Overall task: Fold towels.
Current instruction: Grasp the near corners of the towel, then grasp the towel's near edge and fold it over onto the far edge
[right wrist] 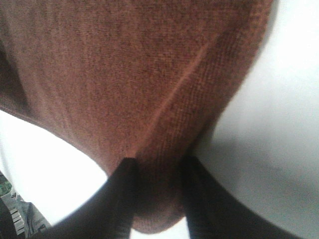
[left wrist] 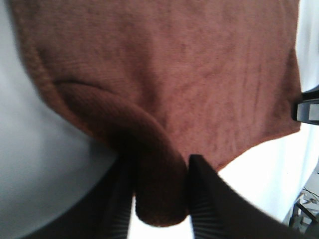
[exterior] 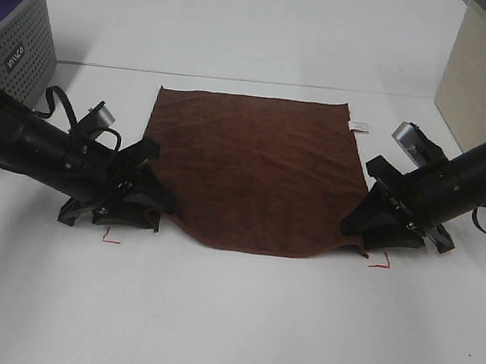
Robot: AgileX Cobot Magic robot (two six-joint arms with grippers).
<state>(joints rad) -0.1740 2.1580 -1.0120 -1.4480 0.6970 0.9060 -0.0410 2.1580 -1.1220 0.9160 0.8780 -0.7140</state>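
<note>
left gripper (left wrist: 160,191) and right gripper (right wrist: 155,186) each pinch a near corner of the dark reddish-brown square terry towel (exterior: 253,170), rest lying flat toward the white worktop (exterior: 226,329) far edge.

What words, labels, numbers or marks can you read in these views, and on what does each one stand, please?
Grey basket: a short white word on its wall, turned sideways, too blurred to read.
White tag at the towel edge: any print is too small to read.
Table: a red corner mark and a second one, no letters.
Both wrist views: no text.
</note>
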